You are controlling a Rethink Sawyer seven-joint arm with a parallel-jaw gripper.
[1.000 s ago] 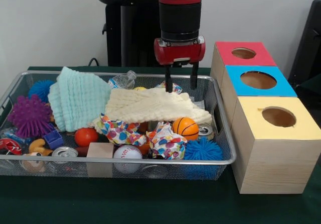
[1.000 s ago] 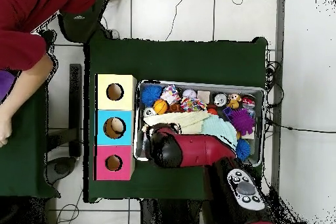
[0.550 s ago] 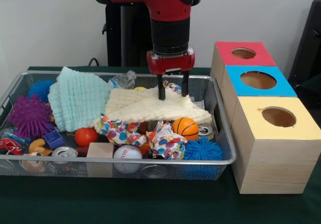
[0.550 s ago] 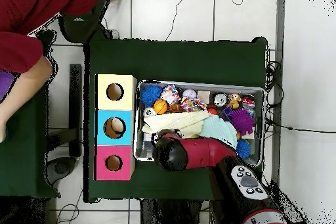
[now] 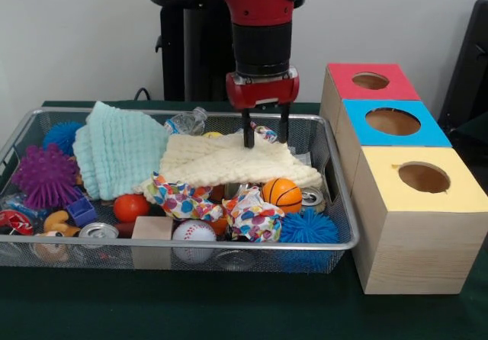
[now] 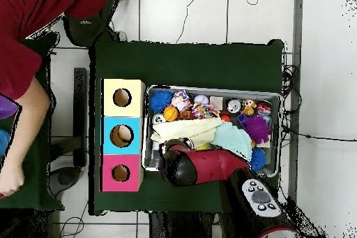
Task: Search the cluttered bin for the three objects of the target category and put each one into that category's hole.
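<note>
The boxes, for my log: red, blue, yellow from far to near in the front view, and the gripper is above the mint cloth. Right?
Not quite. In the front view the gripper is above the cream cloth, not the mint cloth. The box order is right.

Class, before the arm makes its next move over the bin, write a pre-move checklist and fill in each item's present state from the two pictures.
1. Gripper open: ok, jaws stand apart.
2. Gripper empty: ok, nothing between the jaws.
3. Gripper over the bin: ok, tips at the cream cloth, near its far edge.
4. Balls reachable: ok for the basketball and baseball, both uncovered at the near side.
5. Anything hidden under the cloths: cannot tell; cream cloth and green cloth cover the middle.
6. Holes free: red box and yellow box ok; blue box shows something pale inside in the overhead view.
</note>
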